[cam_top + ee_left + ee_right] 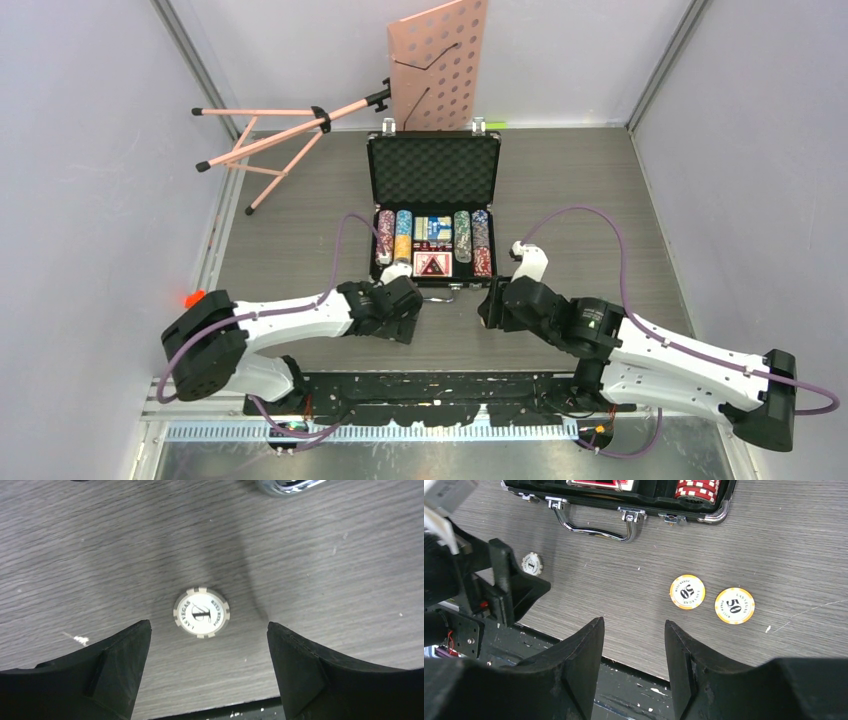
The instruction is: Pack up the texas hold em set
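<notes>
The loose chips are hidden under the two wrists in the overhead view and show only in the wrist cameras. A round white poker chip (201, 613) marked "1", with grey edge notches, lies flat on the grey wood-grain tabletop (290, 230). It sits just ahead of the left jaws, which are spread wide with nothing between them. That view cuts off all but a curve of the chrome handle (290, 485).

The right jaws are parted and empty above the tabletop's near edge. Beyond them lie a yellow-rimmed "50" chip (687, 591) and a second "50" chip (734, 605), near each other but not touching.

The black briefcase (433, 210) stands open mid-tabletop, its lid raised and lined with dimpled foam (433, 170). Rows of coloured chips stand on edge in its tray, with card decks (432, 262) between them. Dice cannot be made out. The right wrist view shows the case's front rim, chrome handle, silver latches and a red-and-white chip stack (696, 490).

Behind the case a pink perforated music stand (440, 60) lies tipped over, its top cut off.
</notes>
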